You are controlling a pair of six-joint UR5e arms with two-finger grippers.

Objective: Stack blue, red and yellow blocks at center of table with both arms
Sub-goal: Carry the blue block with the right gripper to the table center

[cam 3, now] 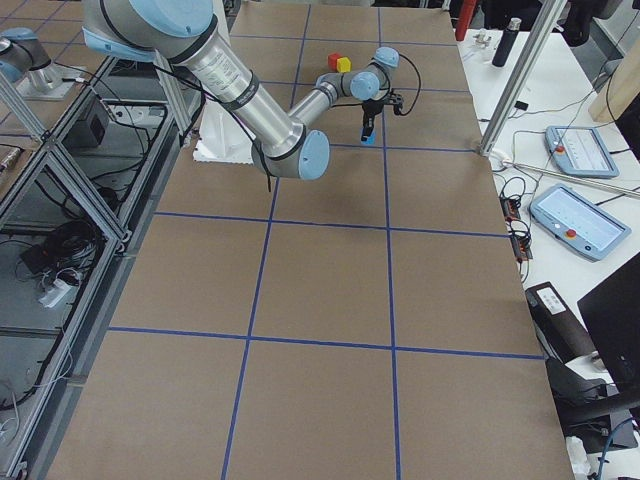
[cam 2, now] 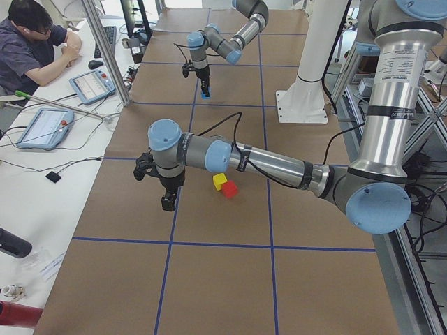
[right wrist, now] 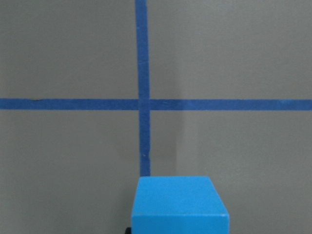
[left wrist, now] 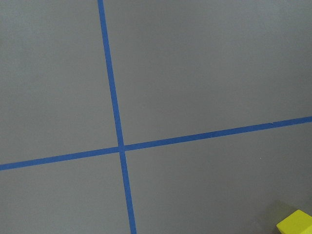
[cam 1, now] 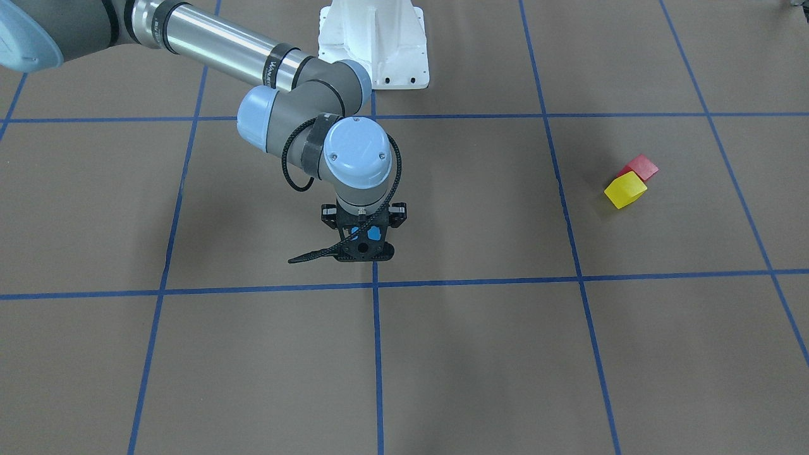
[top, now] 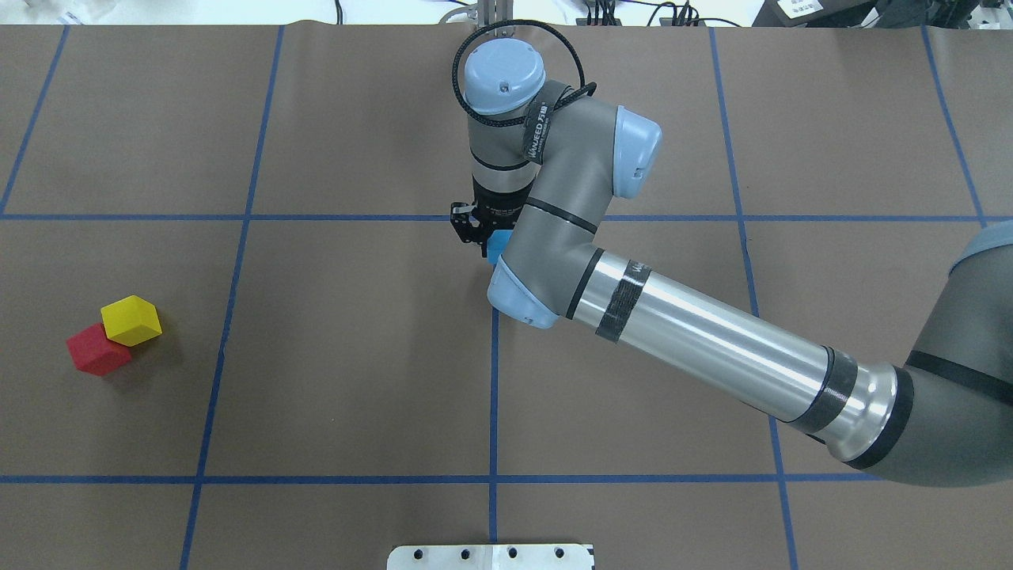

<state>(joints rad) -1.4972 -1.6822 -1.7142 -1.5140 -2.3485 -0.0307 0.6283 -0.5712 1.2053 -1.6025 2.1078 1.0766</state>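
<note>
My right gripper [cam 1: 363, 249] points down near the table's centre tape crossing and is shut on the blue block [cam 1: 373, 232], seen also in the overhead view [top: 496, 247] and at the bottom of the right wrist view [right wrist: 178, 204]. I cannot tell if the block touches the table. The yellow block [top: 130, 319] leans against the red block [top: 95, 352] on my left side of the table. My left gripper [cam 2: 167, 202] shows only in the exterior left view, hanging just beyond those two blocks; I cannot tell if it is open. A yellow corner [left wrist: 295, 223] shows in the left wrist view.
Blue tape lines [top: 492, 396] divide the brown table into squares. The white robot base [cam 1: 373, 44] stands at the robot's edge. An operator [cam 2: 28, 42] sits at a side table with tablets [cam 2: 45, 127] beyond the far edge.
</note>
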